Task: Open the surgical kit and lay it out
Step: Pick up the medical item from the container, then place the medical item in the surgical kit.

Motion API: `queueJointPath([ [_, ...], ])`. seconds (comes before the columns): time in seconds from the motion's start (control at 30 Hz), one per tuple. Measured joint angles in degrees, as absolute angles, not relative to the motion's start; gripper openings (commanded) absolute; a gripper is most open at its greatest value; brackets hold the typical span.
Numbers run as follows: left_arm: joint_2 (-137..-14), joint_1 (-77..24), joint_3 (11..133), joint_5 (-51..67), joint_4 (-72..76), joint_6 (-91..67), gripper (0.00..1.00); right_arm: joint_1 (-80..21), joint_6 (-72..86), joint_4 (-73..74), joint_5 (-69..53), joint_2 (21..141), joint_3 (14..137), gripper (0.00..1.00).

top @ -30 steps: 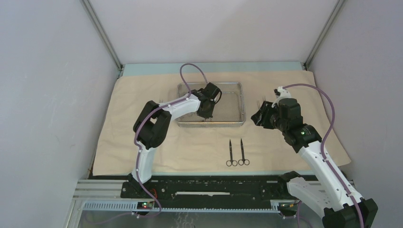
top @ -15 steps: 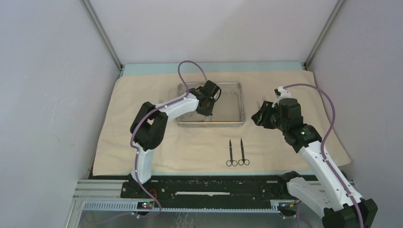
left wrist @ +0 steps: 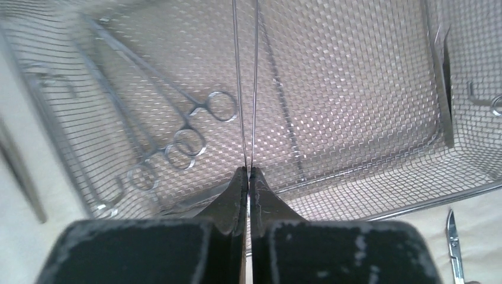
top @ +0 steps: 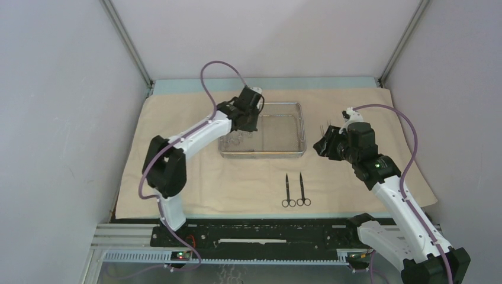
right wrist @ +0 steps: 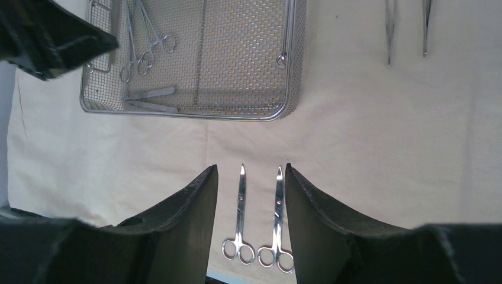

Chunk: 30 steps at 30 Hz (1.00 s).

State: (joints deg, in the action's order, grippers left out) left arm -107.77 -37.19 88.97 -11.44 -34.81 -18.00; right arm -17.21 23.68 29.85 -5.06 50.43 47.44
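Tray (right wrist: 292, 59) one; scissors (right wrist: 238, 207) two; clamps (right wrist: 148, 41) two; tweezers (right wrist: 389, 29) perhaps two.

Left arm only.
- Left gripper (top: 248, 121), shut on slim tweezers (left wrist: 241, 118), shifts toward 11 o'clock in the overhead view: from the near-middle of the mesh tray (top: 302, 127) to its far left corner.
- Forearm now stretches longer and straighter, angled toward 2 o'clock.
- Elbow (top: 163, 171) swings out toward 8 o'clock, nearer the cloth's left side.
- Purple cable (top: 207, 71) loop rises taller and moves toward 9 o'clock.
- Ring-handled clamps (top: 237, 141) at the tray's left end, covered by the arm before, now show.
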Motion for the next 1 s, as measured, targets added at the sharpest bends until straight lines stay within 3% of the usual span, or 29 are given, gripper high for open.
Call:
queueJointPath([
  [0.4, -92.5, -24.8, 77.5, -13.9, -33.6, -17.9, 0.0, -17.0, 23.7, 29.8, -5.3, 50.4, 47.4, 0.54],
  [1.0, -96.8, -13.1, 70.4, -13.3, -31.8, -13.9, 0.0, -16.8, 23.7, 29.8, -6.3, 50.3, 47.4, 0.54],
])
